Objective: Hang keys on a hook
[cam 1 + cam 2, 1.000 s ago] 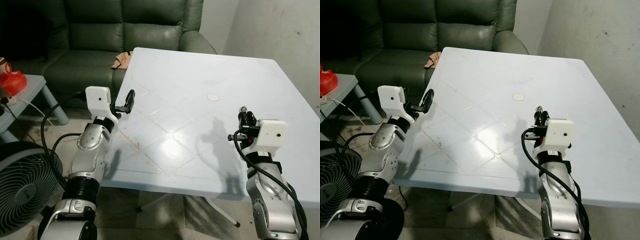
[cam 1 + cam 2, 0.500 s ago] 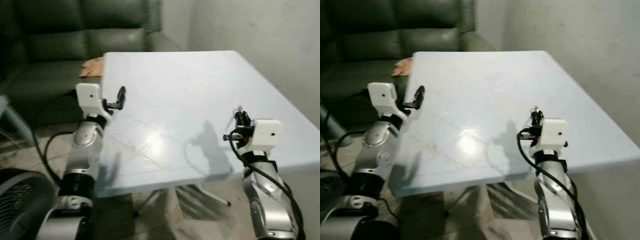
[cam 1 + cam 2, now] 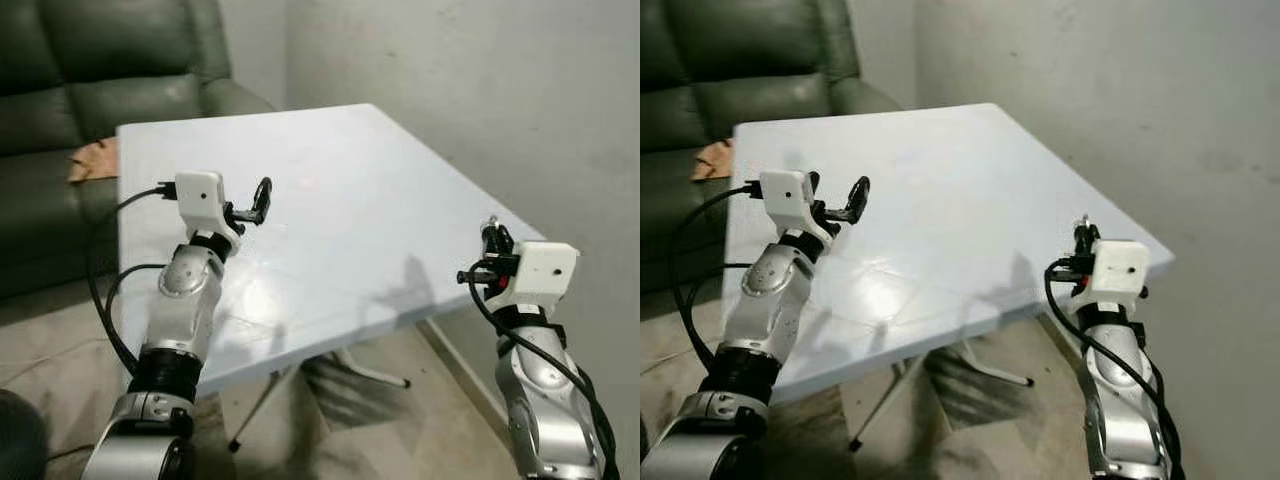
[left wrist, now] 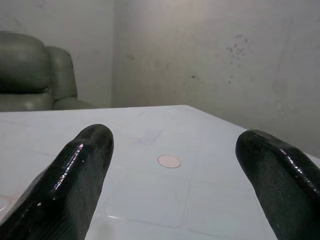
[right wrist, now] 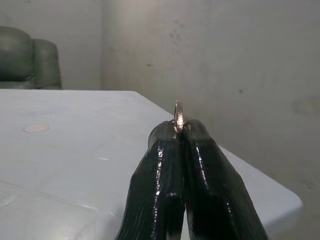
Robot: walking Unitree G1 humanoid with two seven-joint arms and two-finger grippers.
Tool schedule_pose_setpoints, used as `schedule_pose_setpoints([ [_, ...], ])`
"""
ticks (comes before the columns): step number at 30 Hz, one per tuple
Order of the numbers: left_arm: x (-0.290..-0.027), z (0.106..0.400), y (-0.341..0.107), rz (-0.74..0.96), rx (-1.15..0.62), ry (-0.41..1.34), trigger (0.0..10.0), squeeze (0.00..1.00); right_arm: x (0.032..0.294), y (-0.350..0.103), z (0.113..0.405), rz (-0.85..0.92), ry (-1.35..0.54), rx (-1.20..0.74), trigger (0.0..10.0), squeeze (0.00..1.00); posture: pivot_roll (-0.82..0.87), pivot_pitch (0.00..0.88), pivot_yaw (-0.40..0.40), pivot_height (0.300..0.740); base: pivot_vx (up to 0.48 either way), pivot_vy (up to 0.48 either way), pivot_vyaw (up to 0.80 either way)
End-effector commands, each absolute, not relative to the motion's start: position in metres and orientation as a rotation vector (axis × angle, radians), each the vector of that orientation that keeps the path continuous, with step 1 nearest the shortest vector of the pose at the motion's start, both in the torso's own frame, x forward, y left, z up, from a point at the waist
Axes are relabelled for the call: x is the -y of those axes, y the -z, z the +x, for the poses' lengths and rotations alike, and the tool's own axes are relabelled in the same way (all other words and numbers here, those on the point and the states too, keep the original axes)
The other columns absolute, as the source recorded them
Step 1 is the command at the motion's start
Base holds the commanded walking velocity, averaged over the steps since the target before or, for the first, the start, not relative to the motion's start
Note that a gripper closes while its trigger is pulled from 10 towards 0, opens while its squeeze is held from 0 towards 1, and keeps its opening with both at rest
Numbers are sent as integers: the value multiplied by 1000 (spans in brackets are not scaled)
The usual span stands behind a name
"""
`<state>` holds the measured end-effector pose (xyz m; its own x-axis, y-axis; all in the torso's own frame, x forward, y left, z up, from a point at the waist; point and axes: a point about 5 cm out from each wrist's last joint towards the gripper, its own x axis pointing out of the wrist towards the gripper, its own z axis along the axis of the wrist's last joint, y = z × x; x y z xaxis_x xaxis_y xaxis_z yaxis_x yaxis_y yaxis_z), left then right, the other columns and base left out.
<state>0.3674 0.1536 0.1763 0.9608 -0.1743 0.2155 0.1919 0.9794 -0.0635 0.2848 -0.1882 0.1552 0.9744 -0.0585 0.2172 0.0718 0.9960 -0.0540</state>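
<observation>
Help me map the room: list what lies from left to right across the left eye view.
Green sofa → left gripper over the white table → right gripper, fingers shut on a key ring → grey wall.

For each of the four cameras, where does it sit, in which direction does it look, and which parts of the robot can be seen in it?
Left eye view: on the head, looking down at the pale blue square plastic table; both silver arms, both end effectors.
Right eye view: same scene; both end effectors.
Left wrist view: along its open fingers toward the grey wall.
Right wrist view: along shut fingers pinching a thin metal ring.
Both wrist views share table, dark green leather sofa, wall.
</observation>
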Motion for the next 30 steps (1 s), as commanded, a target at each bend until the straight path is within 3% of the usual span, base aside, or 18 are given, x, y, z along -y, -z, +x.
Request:
schedule_pose_setpoints([
  [1, -149, 369, -179, -77, 217, 207, 10000, 0, 190, -159, 286, -74, 71, 234, 10000, 0, -74, 1, -11, 740, 0, 0, -694],
  [30, -144, 366, -176, -54, 215, 242, 10000, 0, 193, -156, 282, -78, 79, 224, 10000, 0, -76, 6, -14, 740, 0, 0, -695],
])
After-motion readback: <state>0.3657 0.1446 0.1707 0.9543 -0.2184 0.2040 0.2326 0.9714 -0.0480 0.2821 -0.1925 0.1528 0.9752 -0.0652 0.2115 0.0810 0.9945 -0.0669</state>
